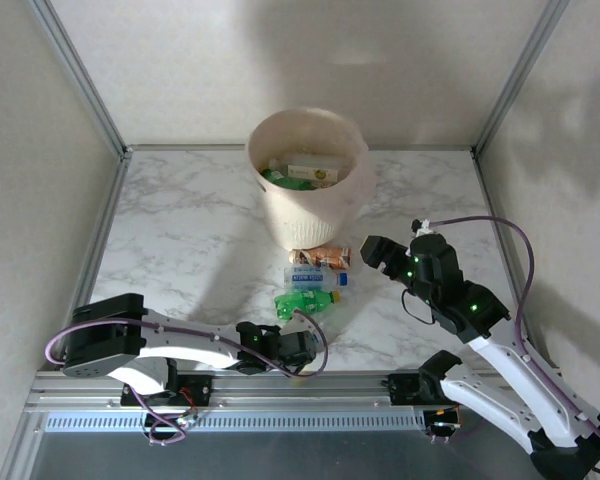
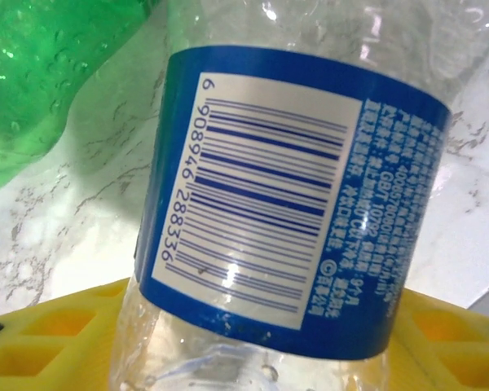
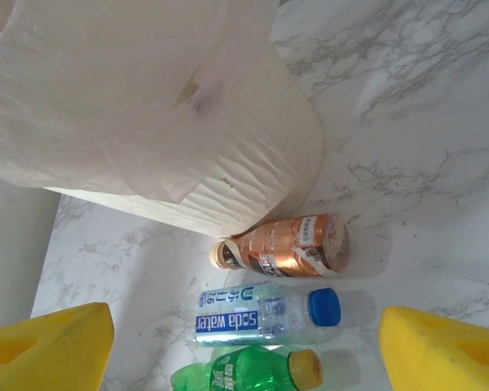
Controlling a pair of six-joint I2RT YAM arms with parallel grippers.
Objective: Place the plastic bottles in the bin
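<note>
tabletop (image 1: 180,230): white marble pattern | walls (image 1: 280,60): pale panels left, far, right | metal rail (image 1: 350,385): near edge

**Robot lab test cell**

This is a lab bench built for robot work, not a home or a shop. Two arms (image 1: 185,345) are bolted to an aluminium rail (image 1: 310,385) at the near edge of a table (image 1: 180,230), with cables (image 1: 515,240) looping free. Metal posts (image 1: 80,75) frame plain white panels (image 1: 310,60) on three sides. On the marble-look top stand a lined bin (image 1: 310,215) and a few bottles (image 1: 315,278).
</note>
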